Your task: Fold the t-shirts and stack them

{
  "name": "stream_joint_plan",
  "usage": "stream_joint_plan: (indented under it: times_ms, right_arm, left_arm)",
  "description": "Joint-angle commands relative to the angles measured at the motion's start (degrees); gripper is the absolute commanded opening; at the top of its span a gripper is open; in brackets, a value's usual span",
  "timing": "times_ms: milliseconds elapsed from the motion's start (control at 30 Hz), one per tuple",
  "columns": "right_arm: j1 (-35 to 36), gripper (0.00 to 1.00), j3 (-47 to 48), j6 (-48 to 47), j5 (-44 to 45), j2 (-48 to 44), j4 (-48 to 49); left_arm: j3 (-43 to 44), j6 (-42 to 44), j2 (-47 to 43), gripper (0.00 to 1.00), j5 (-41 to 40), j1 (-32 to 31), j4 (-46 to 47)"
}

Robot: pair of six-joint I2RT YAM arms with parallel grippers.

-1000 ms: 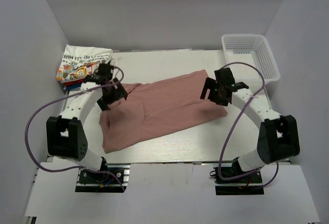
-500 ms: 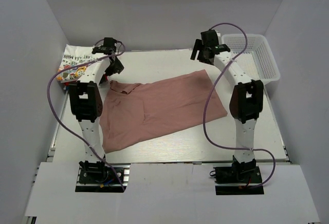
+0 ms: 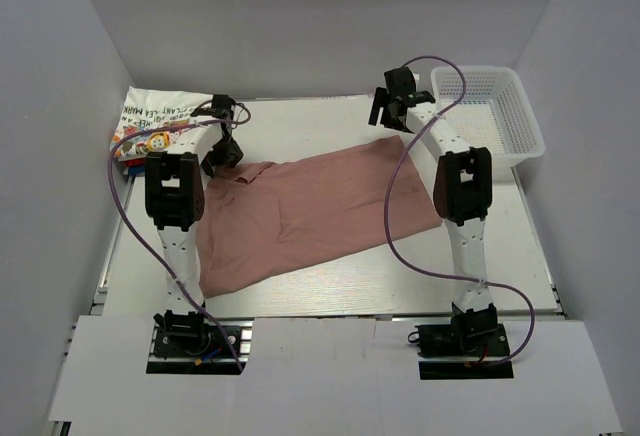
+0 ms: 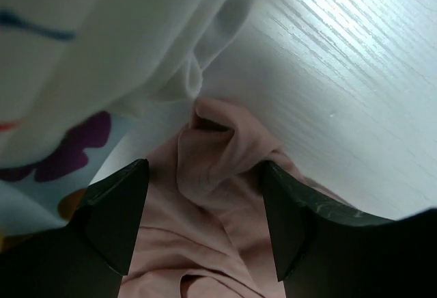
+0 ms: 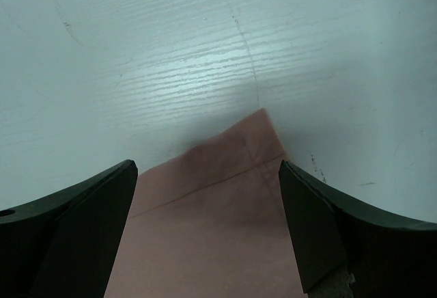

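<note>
The dusty-pink t-shirt (image 3: pixel 320 211) lies spread out, plain side up, across the middle of the table. My left gripper (image 3: pixel 222 155) is open over its bunched far-left corner. In the left wrist view my left gripper (image 4: pixel 205 175) has the pink folds (image 4: pixel 212 168) between its jaws, with the white printed tee (image 4: pixel 82 72) just beyond. My right gripper (image 3: pixel 391 110) is open just beyond the shirt's far-right corner. In the right wrist view my right gripper (image 5: pixel 206 171) straddles that flat corner (image 5: pixel 232 175). The folded stack with the white cartoon tee (image 3: pixel 160 126) on top sits at the back left.
A white mesh basket (image 3: pixel 515 121) stands at the back right. White walls close in the table at the left, right and back. Purple cables loop off both arms. Bare tabletop (image 5: pixel 171 52) lies beyond the shirt's far edge.
Both arms have stretched out to the far side of the table. My left gripper has come down from the stack to the shirt's far-left corner. My right gripper has moved back past the far-right corner.
</note>
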Motion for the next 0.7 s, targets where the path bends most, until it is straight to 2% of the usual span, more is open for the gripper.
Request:
stream_joint_plan:
  times_ms: [0,133,200,233,267,333,533,667]
  right_arm:
    - [-0.58,0.9,2.26,-0.47,-0.67,1.36,4.55]
    - [-0.49,0.9,2.97,0.15,-2.16,3.47,5.0]
    - [-0.67,0.9,3.58,0.15,-1.99,4.96,5.0]
    - [-0.58,0.9,3.84,0.24,-1.9,5.49,4.48]
    - [-0.58,0.9,4.63,0.24,-1.73,6.19,4.12]
    - [-0.58,0.9,5.08,0.15,-0.94,7.07,2.72]
    - [-1.11,0.9,4.2,-1.25,0.91,8.04,1.84]
    - [-0.93,0.88,3.32,-2.22,0.38,8.22,0.17]
  left_arm:
    - [-0.72,0.33,-2.87,0.75,0.66,0.16,5.48]
    - [1.12,0.33,-0.85,0.62,0.67,0.16,6.9]
    - [2.79,0.33,0.38,0.48,0.67,0.16,6.9]
    - [3.31,0.33,0.39,0.4,1.28,0.16,6.9]
    - [3.84,0.33,1.08,0.22,1.89,0.16,6.9]
    - [4.46,1.12,1.7,0.02,2.6,0.16,6.9]
    - [2.01,1.65,-1.01,0.0,2.6,0.16,7.42]
    - [-4.33,1.65,-6.38,0.0,2.6,0.16,9.62]
